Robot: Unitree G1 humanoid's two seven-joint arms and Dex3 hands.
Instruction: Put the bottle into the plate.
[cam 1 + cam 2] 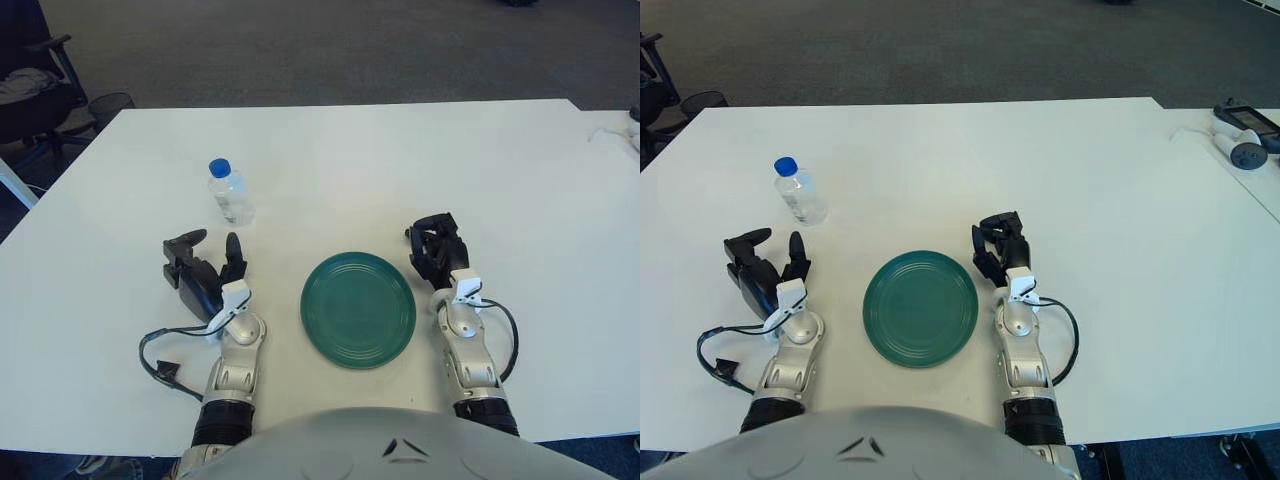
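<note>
The left hand (205, 272) is spread wide and holds nothing, poised near the upright bottle (229, 193) but apart from it, on its near side. The reach looks not yet finished: next it must advance, clasp the bottle, and carry it right to the green plate (358, 309). The right hand (436, 250), curled and empty, shows just right of the plate on the table (420, 160).

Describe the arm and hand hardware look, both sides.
Both match: left hand and right hand have black three-finger assemblies with a white tab at the wrist, on silver metal forearms with black ribbed cuffs. A black cable loops beside each forearm.
</note>
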